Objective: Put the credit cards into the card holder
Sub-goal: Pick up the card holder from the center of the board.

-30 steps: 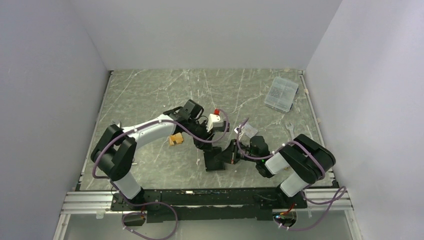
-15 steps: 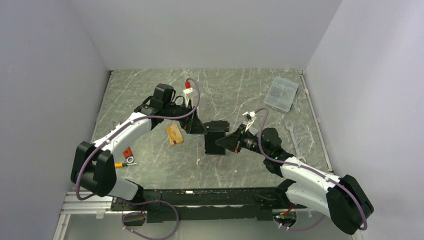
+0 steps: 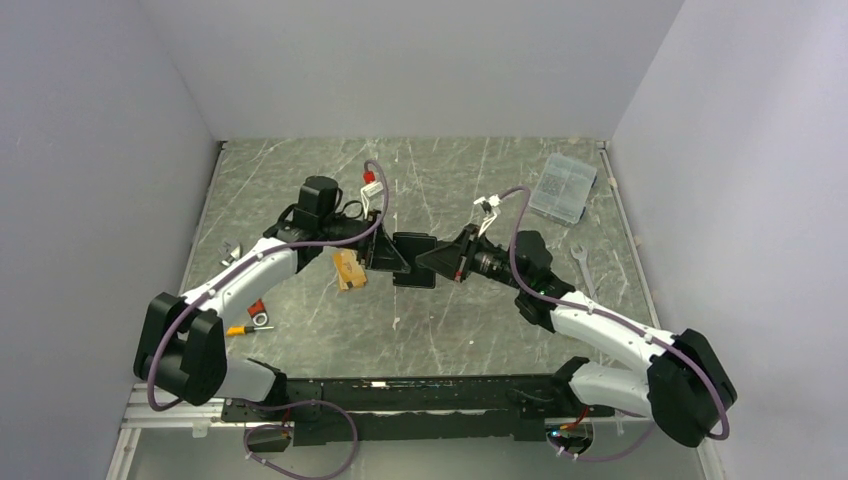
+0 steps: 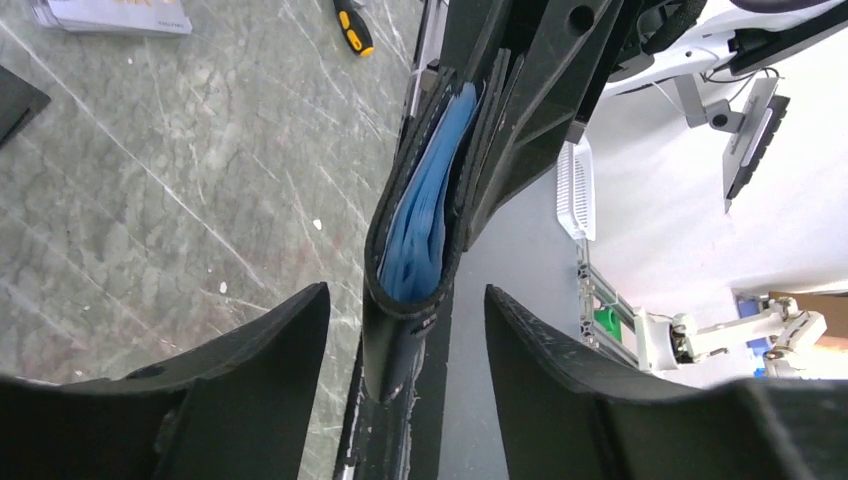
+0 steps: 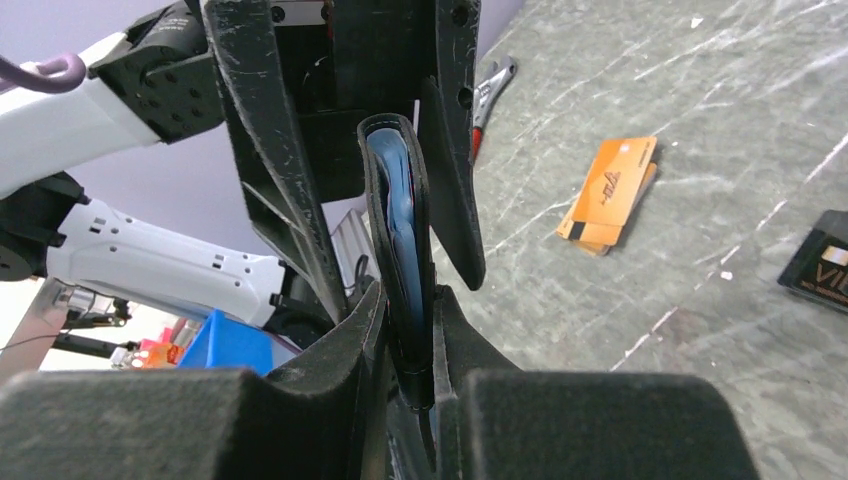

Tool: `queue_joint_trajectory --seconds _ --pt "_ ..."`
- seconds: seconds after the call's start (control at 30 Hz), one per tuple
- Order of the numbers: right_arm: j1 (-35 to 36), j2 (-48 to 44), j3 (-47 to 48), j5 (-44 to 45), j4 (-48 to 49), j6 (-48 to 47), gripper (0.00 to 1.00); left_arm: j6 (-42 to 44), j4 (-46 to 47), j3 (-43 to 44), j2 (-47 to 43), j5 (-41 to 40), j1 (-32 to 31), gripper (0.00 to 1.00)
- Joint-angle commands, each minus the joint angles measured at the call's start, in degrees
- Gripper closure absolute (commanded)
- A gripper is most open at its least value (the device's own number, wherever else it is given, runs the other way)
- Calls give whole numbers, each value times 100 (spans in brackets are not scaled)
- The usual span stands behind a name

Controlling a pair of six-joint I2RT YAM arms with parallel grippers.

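Observation:
The card holder (image 3: 413, 258), black with light blue lining, hangs edge-up above the middle of the table between both arms. My right gripper (image 5: 408, 340) is shut on its near end (image 5: 398, 220). My left gripper (image 4: 405, 340) stands open astride the other end (image 4: 418, 225), with a gap on each side of it. An orange-gold credit card (image 3: 349, 270) lies on the table to the left below the holder, seen too in the right wrist view (image 5: 607, 190). A black card (image 5: 820, 262) lies at that view's right edge. More cards (image 4: 110, 14) show at the top left of the left wrist view.
A clear plastic box (image 3: 563, 187) sits at the back right, with a wrench (image 3: 580, 262) below it. A screwdriver (image 3: 245, 327) and a small red item (image 3: 255, 305) lie at the front left. Walls close in the table on three sides.
Both arms stretched away from their bases. The right gripper carried the card holder farther back and to the left. The left gripper opened and came round the holder's free end.

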Motion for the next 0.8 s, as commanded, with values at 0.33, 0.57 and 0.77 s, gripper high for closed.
queue_joint_trajectory --seconds 0.33,0.57,0.77 --pt "466 335 664 1209 -507 -89 53 -520 694 -89 -393 489 440 99" --pt "533 -68 1620 2722 -2821 -783 18 108 -549 112 -467 -721 533 100" --pt "1411 518 2632 4122 -4328 -688 34 314 -1035 236 -473 -1846 533 100"
